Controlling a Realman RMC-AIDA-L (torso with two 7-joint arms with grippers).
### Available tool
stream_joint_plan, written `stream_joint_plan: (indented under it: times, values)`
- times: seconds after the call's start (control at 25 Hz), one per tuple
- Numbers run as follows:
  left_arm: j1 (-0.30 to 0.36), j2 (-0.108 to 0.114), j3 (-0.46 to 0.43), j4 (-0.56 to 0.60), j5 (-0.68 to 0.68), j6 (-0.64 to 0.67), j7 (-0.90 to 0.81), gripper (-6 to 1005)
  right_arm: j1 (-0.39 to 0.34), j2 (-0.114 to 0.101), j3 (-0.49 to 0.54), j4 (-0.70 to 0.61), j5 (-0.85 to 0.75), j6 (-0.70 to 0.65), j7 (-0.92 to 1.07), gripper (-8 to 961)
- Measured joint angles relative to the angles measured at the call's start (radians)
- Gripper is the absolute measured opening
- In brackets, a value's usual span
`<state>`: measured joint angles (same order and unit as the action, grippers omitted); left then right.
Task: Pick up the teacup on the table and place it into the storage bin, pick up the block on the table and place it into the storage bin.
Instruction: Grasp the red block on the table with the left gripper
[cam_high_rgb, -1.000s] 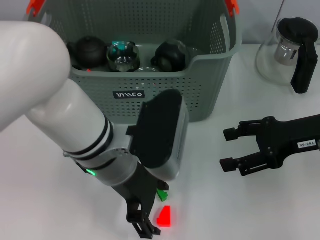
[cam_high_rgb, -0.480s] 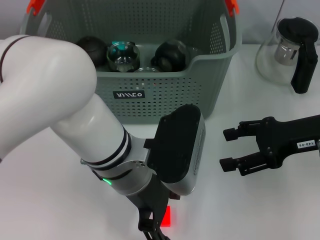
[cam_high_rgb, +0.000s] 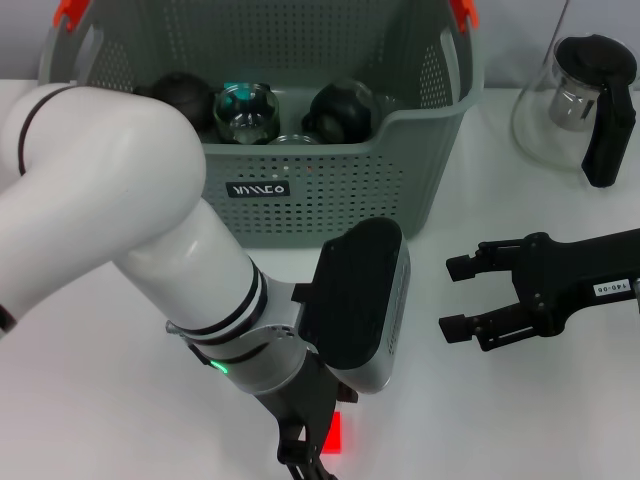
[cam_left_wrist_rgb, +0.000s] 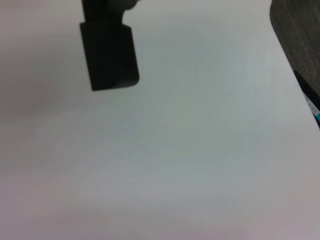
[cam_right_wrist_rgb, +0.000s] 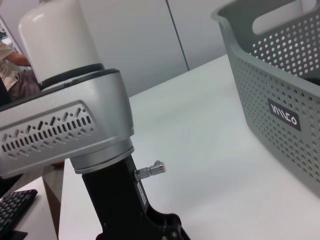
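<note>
A red block (cam_high_rgb: 334, 434) lies on the white table near the front edge, partly covered by my left gripper (cam_high_rgb: 298, 456), which hangs right beside and over it at the frame's lower edge. The left wrist view shows only a dark piece of that gripper (cam_left_wrist_rgb: 107, 55) above bare table, with no block in sight. My right gripper (cam_high_rgb: 455, 298) hovers open and empty over the table at the right. The grey-green storage bin (cam_high_rgb: 420, 180) stands at the back, holding dark teapots and a round glass vessel (cam_high_rgb: 245, 110). No teacup shows on the table.
A glass jug with a black lid (cam_high_rgb: 585, 105) stands at the back right. My bulky white left arm (cam_high_rgb: 120, 220) covers much of the table's left and middle. The right wrist view shows that arm's wrist (cam_right_wrist_rgb: 75, 130) and the bin's wall (cam_right_wrist_rgb: 280, 100).
My left arm has swung right and toward the front edge, now covering part of the red block and hiding a small green piece beside it. The right arm has not moved.
</note>
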<state>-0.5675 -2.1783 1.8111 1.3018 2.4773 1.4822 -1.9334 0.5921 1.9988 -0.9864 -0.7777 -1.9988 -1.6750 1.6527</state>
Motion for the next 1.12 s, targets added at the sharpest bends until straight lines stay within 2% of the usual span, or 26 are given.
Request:
stream_joint_plan:
  times: [1.12]
  values:
    - [-0.011,0.0,0.012,-0.022,0.009,0.022,-0.001,930,-0.002,0.0,0.0,0.002,0.0,0.006,-0.002,946]
